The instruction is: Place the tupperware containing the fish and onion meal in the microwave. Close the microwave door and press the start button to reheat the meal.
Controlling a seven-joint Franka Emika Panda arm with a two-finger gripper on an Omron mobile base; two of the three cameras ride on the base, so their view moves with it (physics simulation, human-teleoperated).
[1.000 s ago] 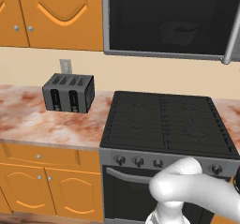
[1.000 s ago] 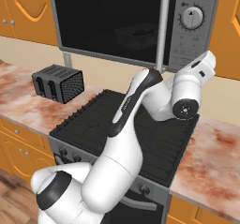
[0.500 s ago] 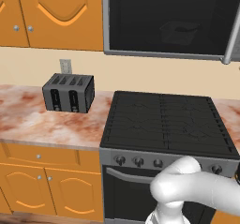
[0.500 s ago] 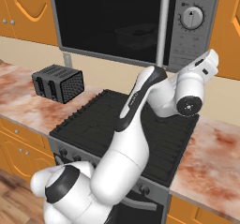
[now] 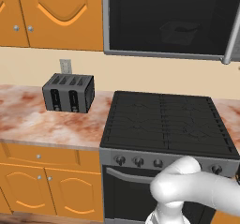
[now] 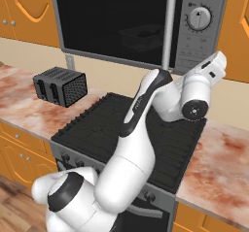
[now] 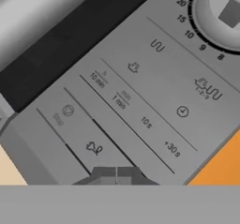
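Pressing stage, operator: grey tupperware tray (image 6: 141, 36) behind shut black glass microwave door (image 6: 112, 24); gripper (image 7: 116, 175), fingers pressed together, at grey button panel (image 7: 136, 110); start remains.

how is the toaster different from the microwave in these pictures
The toaster is a small dark box standing on the counter; the microwave is much wider and mounted above the stove. The toaster has top slots; the microwave has a dark glass door and a dial.

Orange cabinets (image 5: 51, 12) above and below marbled counter (image 5: 42, 124); beige wall (image 5: 28, 66); toaster (image 5: 68, 93) beside black stove (image 5: 166, 124); wood floor (image 6: 19, 204).
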